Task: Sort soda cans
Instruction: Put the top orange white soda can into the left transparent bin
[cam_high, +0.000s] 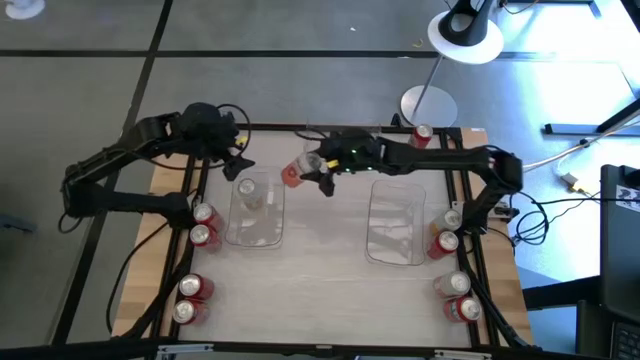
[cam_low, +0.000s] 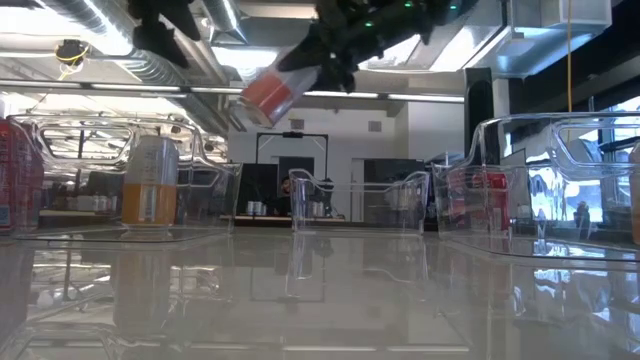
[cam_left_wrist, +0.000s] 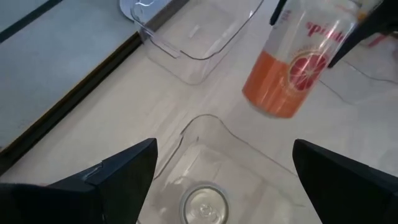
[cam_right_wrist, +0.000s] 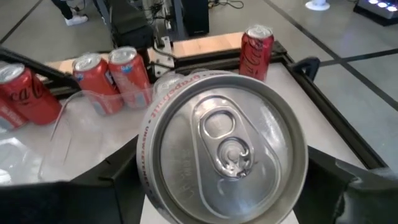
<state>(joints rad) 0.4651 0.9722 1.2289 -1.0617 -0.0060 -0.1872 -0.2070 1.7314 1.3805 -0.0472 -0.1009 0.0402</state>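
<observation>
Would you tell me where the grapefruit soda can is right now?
The grapefruit soda can is held tilted in the right gripper, in the air just right of the left clear bin, at the table's far middle.

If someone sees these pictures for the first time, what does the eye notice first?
First, the orange grapefruit can held in the air by the right gripper, tilted, near the left bin, which already holds one can. Then the red cans standing along both table edges, and the open left gripper waiting above that bin.
</observation>
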